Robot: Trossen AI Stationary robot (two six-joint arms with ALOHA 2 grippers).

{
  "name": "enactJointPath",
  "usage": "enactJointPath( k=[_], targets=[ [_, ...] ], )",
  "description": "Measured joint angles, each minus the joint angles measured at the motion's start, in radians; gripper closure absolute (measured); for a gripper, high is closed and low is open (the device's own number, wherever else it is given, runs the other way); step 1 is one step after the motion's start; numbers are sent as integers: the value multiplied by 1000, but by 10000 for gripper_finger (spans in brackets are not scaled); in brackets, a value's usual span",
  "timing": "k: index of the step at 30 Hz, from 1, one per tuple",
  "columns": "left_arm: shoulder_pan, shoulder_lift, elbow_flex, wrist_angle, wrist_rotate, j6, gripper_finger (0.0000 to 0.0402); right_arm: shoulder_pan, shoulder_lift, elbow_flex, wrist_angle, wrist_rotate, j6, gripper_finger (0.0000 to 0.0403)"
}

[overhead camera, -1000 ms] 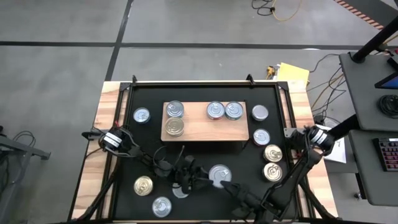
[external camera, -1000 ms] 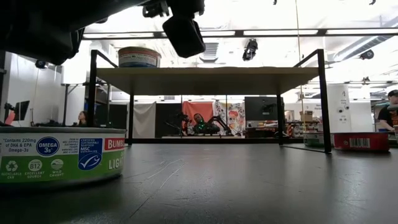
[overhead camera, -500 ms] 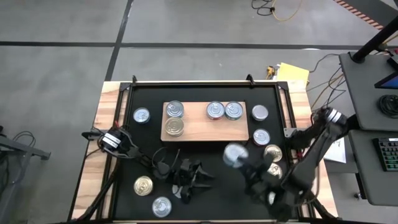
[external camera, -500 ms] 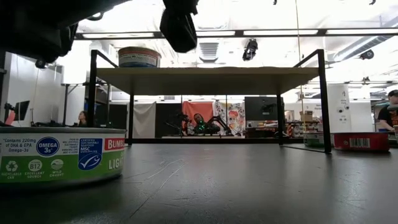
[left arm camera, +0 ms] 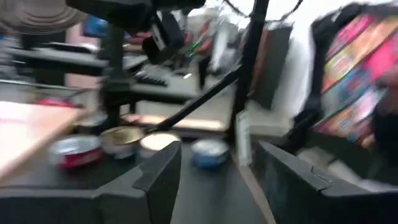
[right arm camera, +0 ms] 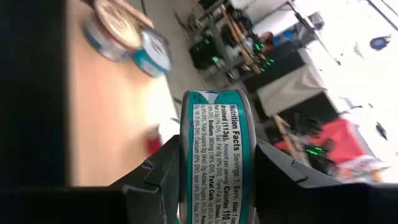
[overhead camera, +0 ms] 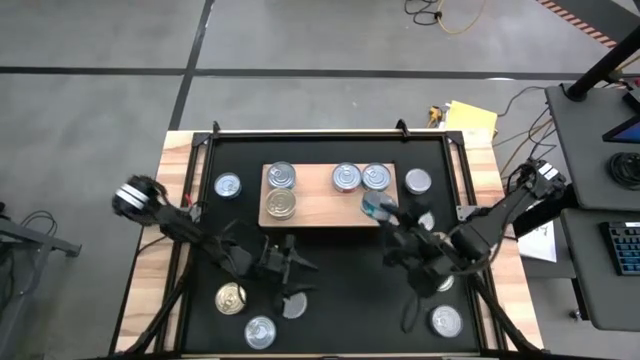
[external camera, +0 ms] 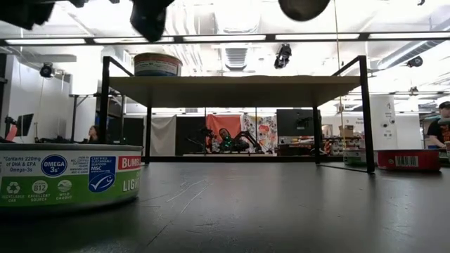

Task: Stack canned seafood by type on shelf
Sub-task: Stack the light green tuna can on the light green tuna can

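Observation:
The light-wood shelf (overhead camera: pixel 325 205) stands at the far middle of the black mat and bears several tins, two on its left part (overhead camera: pixel 281 190) and two on its right (overhead camera: pixel 361 177). My right gripper (overhead camera: pixel 380 214) is above the shelf's near right corner, shut on a teal-labelled tin (overhead camera: pixel 372 206) (right arm camera: pixel 216 155). My left gripper (overhead camera: pixel 288 264) (left arm camera: pixel 217 180) hangs open over the mat in front of the shelf, nothing between its fingers. More tins rest on their bases on the mat: (overhead camera: pixel 228 185), (overhead camera: pixel 418 181), (overhead camera: pixel 231 298), (overhead camera: pixel 260 331), (overhead camera: pixel 445 321). My right gripper pinches the teal tin between its two fingers, one on each flat end of the tin (right arm camera: pixel 184 171), so the label on the side wall faces the wrist camera. The fingers (right arm camera: pixel 158 177) come roughly level from the table's near right. The tin is lifted clear of mat and shelf.
In the low view a green-labelled tin (external camera: pixel 67 176) stands close at the left, and the shelf (external camera: pixel 232 86) is a raised board on black legs. The right arm (overhead camera: pixel 480 235) hides tins at the mat's right side. Bare mat lies between the shelf and the near edge.
My right gripper has risen from the mat's near middle and carried the teal tin toward the far edge and the shelf's right end, rolling as it went. My left gripper has lifted, rolled and drawn back a little toward the table's left.

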Motion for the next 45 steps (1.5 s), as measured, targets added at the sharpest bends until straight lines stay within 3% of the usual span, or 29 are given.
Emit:
enactJointPath(
  k=[5, 11, 16, 27, 34, 45],
  targets=[
    [1, -171, -72, -236, -149, 121, 212, -101, 0, -1, -86, 0, -51, 260],
    [5, -266, -125, -283, -264, 206, 212, -192, 0, -20, -181, -40, -26, 261],
    [5, -285, -125, -286, -423, 209, 212, -210, 0, -54, -178, -53, -47, 260],
    [4, -299, -93, -292, -438, 349, 212, -213, 0, -96, -128, -74, -65, 260],
    [4, -330, -85, -291, -536, 496, 212, -235, 1, -155, 30, -72, -171, 258],
    [4, -342, -87, -332, -542, 513, 212, -306, 1, -194, 54, -72, -200, 256]
  ],
)
